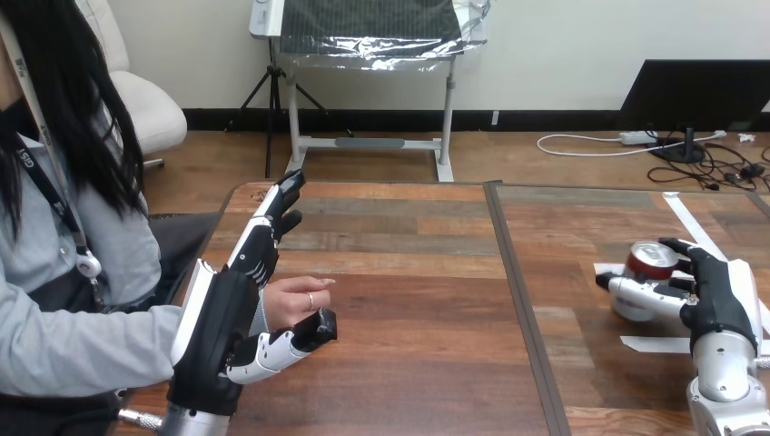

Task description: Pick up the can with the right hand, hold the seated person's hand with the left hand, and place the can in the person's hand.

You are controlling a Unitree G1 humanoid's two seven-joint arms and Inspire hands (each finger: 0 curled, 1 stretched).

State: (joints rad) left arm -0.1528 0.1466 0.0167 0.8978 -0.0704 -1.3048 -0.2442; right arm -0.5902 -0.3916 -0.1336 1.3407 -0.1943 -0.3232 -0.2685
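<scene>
A red and silver can (pixel 648 264) stands on the right half of the table, among white tape marks. My right hand (pixel 722 300) is wrapped round it from the right: the thumb crosses its front and the fingers (pixel 679 245) curl behind it. At the table's left edge the person's hand (pixel 295 300) reaches in, palm down, fingers pointing right. My left hand (pixel 222 313) is upright beside it in the air above the table, its palm clear of that hand. Its fingers (pixel 272 222) stretch straight away from me, and the thumb (pixel 295 343) is in the air, nearer to me than the person's hand and clear of it.
The wooden table (pixel 409 300) has a dark seam (pixel 518 300) running front to back between its two halves. White tape strips (pixel 654 344) lie around the can. The person sits at the left side, with a grey sleeve (pixel 82 350) along the left edge.
</scene>
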